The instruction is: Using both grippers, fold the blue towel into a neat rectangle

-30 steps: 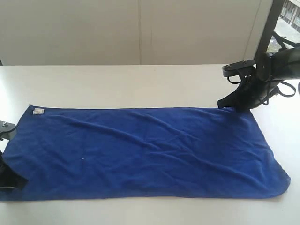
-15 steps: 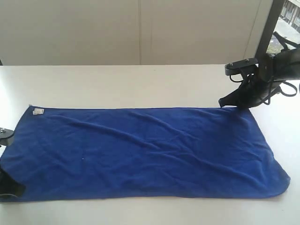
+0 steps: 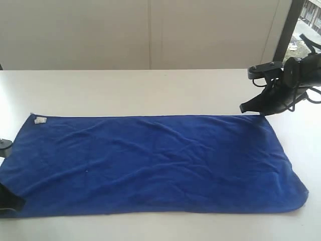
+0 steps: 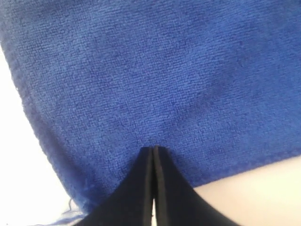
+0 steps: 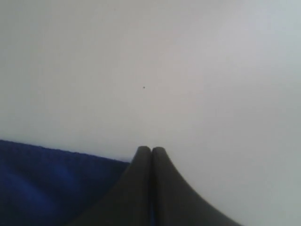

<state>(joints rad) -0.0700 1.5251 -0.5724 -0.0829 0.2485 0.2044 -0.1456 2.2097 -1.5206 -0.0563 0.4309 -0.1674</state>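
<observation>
The blue towel (image 3: 155, 160) lay spread flat on the white table (image 3: 150, 90). Its long sides ran along the table's near edge, and its white tag (image 3: 40, 119) was at the far left corner of the cloth.

The left gripper (image 4: 153, 149) was over the near left corner of the towel. Its jaws were pressed together, with the corner of the cloth between them. The right gripper (image 3: 244, 108) was at the far right corner of the towel, with its tip over the hem. It was also closed and held that corner.

I think the fold was not yet begun. The main danger is that the grippers stood at diagonal corners. If both lifted from there, the towel would probably twist, and the edges would not meet neatly.
</observation>
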